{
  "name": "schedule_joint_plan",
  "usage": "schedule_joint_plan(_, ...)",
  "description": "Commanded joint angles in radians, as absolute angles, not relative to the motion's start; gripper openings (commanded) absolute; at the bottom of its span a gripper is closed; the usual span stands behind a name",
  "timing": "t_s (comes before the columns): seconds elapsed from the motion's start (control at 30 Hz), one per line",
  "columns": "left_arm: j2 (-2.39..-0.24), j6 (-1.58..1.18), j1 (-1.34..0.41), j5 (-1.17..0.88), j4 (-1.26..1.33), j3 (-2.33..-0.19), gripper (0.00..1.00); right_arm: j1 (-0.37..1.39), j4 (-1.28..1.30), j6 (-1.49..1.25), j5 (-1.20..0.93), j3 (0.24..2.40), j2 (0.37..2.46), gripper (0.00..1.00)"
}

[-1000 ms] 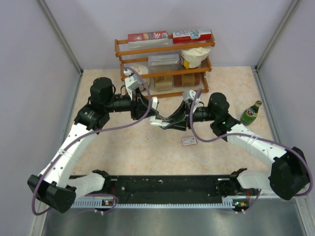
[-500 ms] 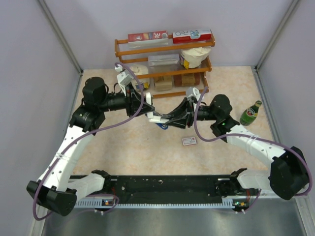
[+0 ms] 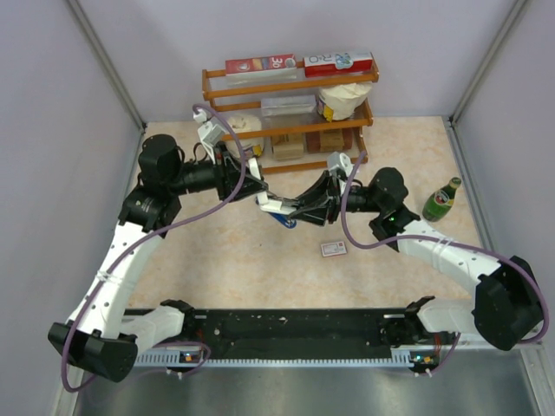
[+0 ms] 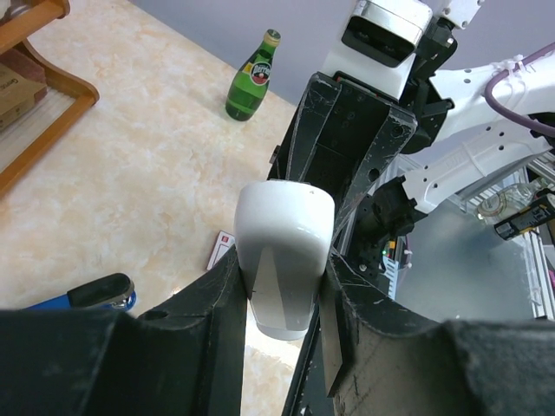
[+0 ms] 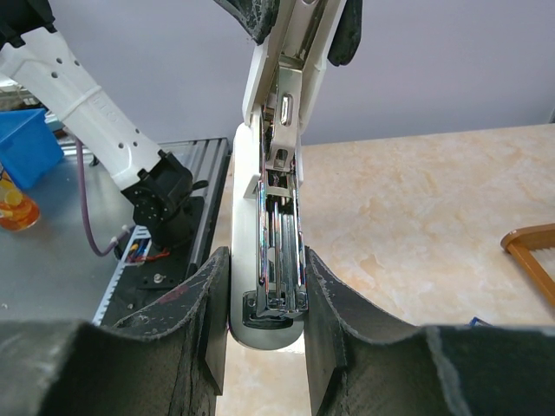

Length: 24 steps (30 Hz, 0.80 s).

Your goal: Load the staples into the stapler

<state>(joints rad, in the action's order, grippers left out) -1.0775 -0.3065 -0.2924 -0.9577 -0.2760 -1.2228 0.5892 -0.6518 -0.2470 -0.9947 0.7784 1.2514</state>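
left hand (image 4: 282,290) is pinching white stapler (image 3: 276,205) at its rounded end; right hand (image 5: 264,290) is clamping its open magazine end; staples box (image 3: 333,249) is lying on worktop (image 3: 217,256) below the stapler, toward right hand's side, touching neither hand

Top camera is looking down from high over the near edge, taking in the whole table (image 3: 217,260) out to the far shelf (image 3: 290,82). Left wrist camera is facing right, very close on the stapler (image 4: 284,251), bottle (image 4: 251,78) beyond. Right wrist camera is facing left, equally close on the stapler's opened inside. All three are sharing the stapler mid-table.
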Motion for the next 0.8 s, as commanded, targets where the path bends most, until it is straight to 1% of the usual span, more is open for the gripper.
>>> schedule_joint_plan(0.0,-1.005,-0.308,-0.207,-0.798,-0.009,-1.266,0.00,0.583,-0.491,-0.216,-1.085,0.721,1.252,0.03)
schedule_joint_plan(0.17,-1.000,-0.273,-0.207,-0.880,0.035,-1.209,0.00,0.578,-0.453,-0.183,-1.071,0.741,1.223,0.08)
schedule_joint_plan(0.27,-0.996,-0.249,-0.209,-0.913,0.041,-1.177,0.00,0.572,-0.442,-0.173,-1.069,0.749,1.213,0.16)
schedule_joint_plan(0.37,-0.992,-0.221,-0.209,-0.931,0.041,-1.148,0.00,0.572,-0.419,-0.153,-1.072,0.756,1.209,0.30)
schedule_joint_plan(0.57,-0.988,-0.184,-0.213,-0.980,0.040,-1.105,0.00,0.571,-0.385,-0.129,-1.081,0.778,1.201,0.42)
schedule_joint_plan(0.77,-0.979,-0.118,-0.225,-1.022,0.005,-1.069,0.00,0.571,-0.367,-0.112,-1.085,0.784,1.190,0.52)
